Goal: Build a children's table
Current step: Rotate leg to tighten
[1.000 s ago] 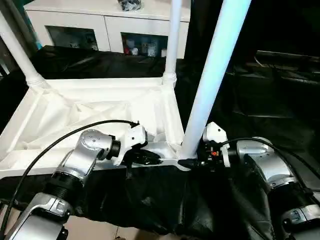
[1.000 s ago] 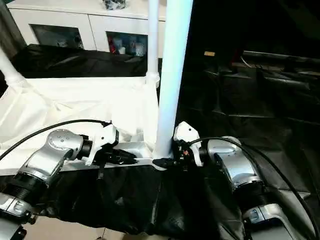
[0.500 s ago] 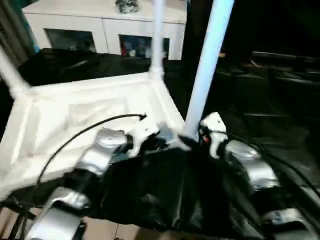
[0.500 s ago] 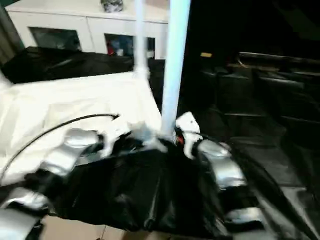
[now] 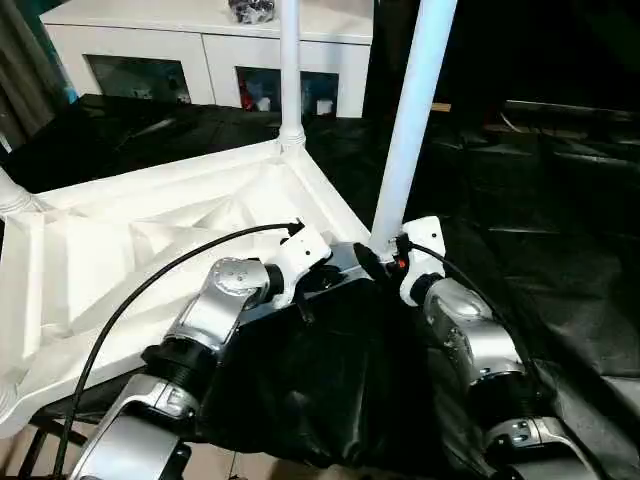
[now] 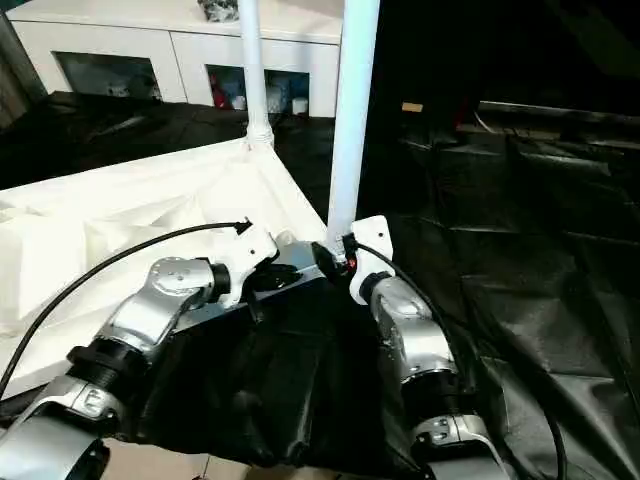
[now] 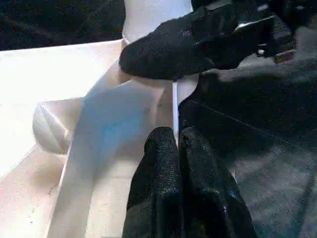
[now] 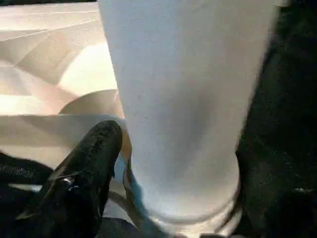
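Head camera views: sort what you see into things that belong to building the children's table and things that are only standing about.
Belongs to the job:
- white table top, lying underside up
- near leg, standing in its corner socket
- far leg, standing in its socket
- third leg's base

Only standing about:
- white cabinet with glass doors
- black cloth over the work surface

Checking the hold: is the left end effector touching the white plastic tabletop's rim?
Touching. Left wrist view: the left end effector pinches the white plastic tabletop's thin rim.

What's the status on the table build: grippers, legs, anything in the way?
Left gripper shut on tabletop rim. Right gripper at base of near leg, grip unclear. That leg and far leg upright in corner sockets. Black drape under everything; nothing blocking.
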Tool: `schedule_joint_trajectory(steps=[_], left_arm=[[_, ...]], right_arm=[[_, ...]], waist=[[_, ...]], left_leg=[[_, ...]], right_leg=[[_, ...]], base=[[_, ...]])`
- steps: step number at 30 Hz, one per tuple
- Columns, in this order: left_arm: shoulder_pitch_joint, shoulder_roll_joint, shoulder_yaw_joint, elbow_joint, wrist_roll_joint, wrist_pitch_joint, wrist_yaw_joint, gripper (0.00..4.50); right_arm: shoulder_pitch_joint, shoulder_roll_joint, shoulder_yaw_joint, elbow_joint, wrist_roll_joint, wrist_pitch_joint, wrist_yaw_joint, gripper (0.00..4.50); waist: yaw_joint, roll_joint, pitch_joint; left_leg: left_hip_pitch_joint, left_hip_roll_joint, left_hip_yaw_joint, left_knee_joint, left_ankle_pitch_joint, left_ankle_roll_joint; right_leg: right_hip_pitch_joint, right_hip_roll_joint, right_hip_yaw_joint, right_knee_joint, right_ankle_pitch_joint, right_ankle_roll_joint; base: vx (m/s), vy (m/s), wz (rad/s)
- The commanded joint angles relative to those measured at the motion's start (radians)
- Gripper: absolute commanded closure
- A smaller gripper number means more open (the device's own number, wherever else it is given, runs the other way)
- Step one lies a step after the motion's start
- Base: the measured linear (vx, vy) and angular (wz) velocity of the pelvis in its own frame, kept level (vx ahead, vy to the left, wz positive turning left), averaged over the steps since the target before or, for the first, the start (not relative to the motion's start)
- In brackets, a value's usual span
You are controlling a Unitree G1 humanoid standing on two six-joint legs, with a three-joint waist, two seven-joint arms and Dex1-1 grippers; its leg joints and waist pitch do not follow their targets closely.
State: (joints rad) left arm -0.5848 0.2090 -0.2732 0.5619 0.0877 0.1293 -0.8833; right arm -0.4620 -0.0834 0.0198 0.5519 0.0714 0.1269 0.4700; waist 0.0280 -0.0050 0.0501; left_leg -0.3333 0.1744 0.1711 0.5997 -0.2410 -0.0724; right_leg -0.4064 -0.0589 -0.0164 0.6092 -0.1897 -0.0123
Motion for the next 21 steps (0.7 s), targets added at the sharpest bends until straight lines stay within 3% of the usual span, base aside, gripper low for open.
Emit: schedule_joint_trajectory(steps=[1, 6, 14, 21], left_arm=[[0.014, -0.012, -0.032, -0.045, -0.046, -0.047, -0.076, 4.5], [0.021, 0.039, -0.019, -0.057, -0.079, -0.045, -0.17, 4.5], [0.014, 0.099, -0.013, -0.056, -0.113, -0.022, -0.292, 4.5], [0.007, 0.136, -0.02, -0.046, -0.127, -0.012, -0.373, 4.5]], right_arm=[[-0.002, -0.008, 0.053, 0.012, -0.003, -0.003, 0.078, 0.58], [0.014, -0.114, 0.121, -0.018, 0.005, -0.031, 0.322, 0.58], [0.035, -0.233, 0.202, -0.106, 0.069, -0.019, 0.659, 0.58], [0.035, -0.272, 0.248, -0.123, 0.066, -0.01, 0.778, 1.14]], waist=[[0.001, -0.002, -0.058], [0.003, -0.002, -0.057], [0.011, -0.003, -0.056], [0.02, -0.006, -0.056]], left_leg=[[-0.013, 0.043, -0.007, -0.069, -0.048, 0.071], [-0.015, 0.045, -0.005, -0.067, -0.049, 0.108], [-0.009, 0.05, -0.005, -0.067, -0.062, 0.112], [-0.012, 0.052, -0.004, -0.066, -0.048, 0.111]], right_leg=[[0.058, -0.071, 0.039, -0.059, -0.038, -0.276], [0.061, -0.072, 0.037, -0.056, -0.005, -0.304], [0.06, -0.071, 0.036, -0.058, -0.049, -0.309], [0.059, -0.072, 0.034, -0.054, -0.052, -0.311]], base=[[0.0, 0.0, 0.0], [0.0, 0.0, 0.0], [0.0, 0.0, 0.0], [0.0, 0.0, 0.0]])
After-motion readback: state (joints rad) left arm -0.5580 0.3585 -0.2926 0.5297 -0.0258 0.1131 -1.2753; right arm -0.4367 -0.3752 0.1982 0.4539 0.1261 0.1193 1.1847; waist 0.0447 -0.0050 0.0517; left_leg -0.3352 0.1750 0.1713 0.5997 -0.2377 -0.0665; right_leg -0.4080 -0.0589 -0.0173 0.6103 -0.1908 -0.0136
